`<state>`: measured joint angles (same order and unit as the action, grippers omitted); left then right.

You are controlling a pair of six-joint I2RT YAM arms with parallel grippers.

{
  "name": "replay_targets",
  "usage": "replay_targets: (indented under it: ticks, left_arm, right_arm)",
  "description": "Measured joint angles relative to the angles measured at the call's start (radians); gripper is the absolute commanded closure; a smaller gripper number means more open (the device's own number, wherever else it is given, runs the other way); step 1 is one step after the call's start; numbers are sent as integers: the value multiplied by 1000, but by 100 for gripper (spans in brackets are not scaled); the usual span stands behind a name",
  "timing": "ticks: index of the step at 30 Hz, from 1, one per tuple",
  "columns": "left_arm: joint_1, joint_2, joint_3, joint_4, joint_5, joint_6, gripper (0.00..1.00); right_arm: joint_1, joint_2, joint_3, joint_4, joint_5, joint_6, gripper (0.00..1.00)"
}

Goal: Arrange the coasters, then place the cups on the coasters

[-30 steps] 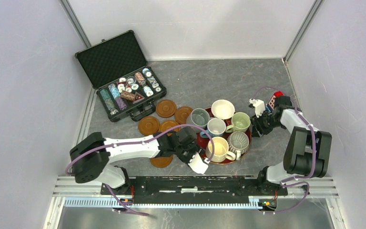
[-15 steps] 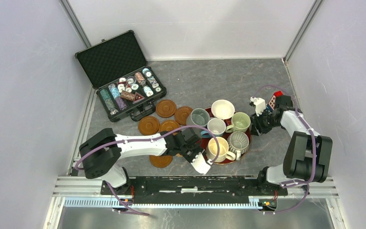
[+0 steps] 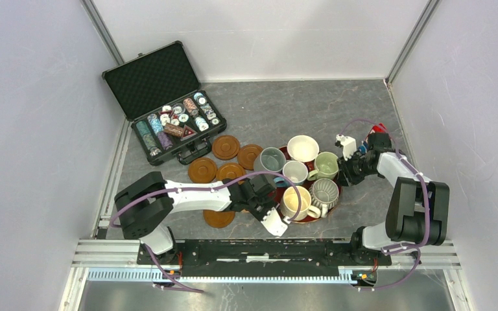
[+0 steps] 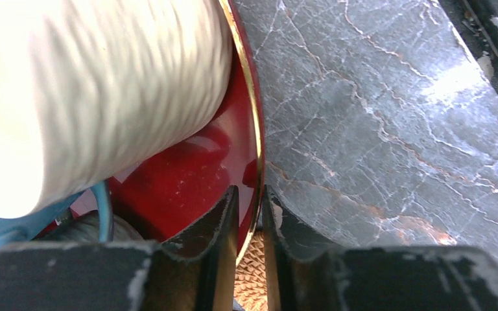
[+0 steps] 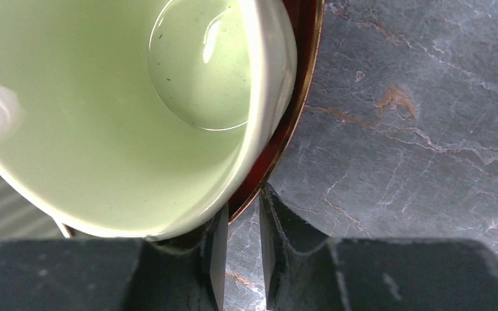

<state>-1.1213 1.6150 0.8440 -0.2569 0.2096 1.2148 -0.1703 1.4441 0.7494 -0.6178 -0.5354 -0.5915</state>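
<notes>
Grey veined stone forms the table (image 3: 298, 103) between plain white walls, with an open black case (image 3: 168, 123) of poker chips at the far left. Only the overhead camera takes in the whole layout. All six cups (image 3: 303, 148) stand crowded on a glossy red tray (image 3: 308, 220) in the middle, none on a coaster. Five brown coasters (image 3: 226, 147) show on the bare stone left of the tray, four in a loose cluster and one nearer the arms, partly under the left arm; whether a sixth is hidden cannot be told. That view is too distant to show the jaws, which only the wrist cameras reveal. The left gripper (image 4: 249, 194) is at the tray's near-left edge, its fingers astride the gold-edged rim, one over the red inside and one over the table outside, with only a narrow slot between them. The cream-yellow mug (image 4: 91, 91) looms just inside the rim, apart from the fingers, and the light blue mug (image 4: 100, 207) shows only its handle at lower left. The right gripper (image 5: 242, 207) straddles the tray's right edge in the same way, nearly closed. The pale green mug (image 5: 136, 116) sits just inside, its wall hanging over the inner finger. For either gripper, whether the pads actually pinch the rim cannot be told.
</notes>
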Motion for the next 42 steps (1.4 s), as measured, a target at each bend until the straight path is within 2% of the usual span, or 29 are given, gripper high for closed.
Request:
replay_targets:
  ticks: [4, 12, 31, 42]
  left_arm:
    - [1, 19, 12, -6, -6, 0, 88]
    - [29, 88, 98, -44, 26, 0, 97]
    - [262, 372, 424, 18, 78, 43, 98]
    - [362, 481, 539, 102, 92, 52, 97]
  right_arm:
    - [0, 1, 0, 13, 21, 73, 100]
    - [-2, 52, 40, 105, 52, 196, 100]
    - [46, 344, 334, 369, 245, 336, 100]
    - [90, 545, 568, 444, 306, 390, 100]
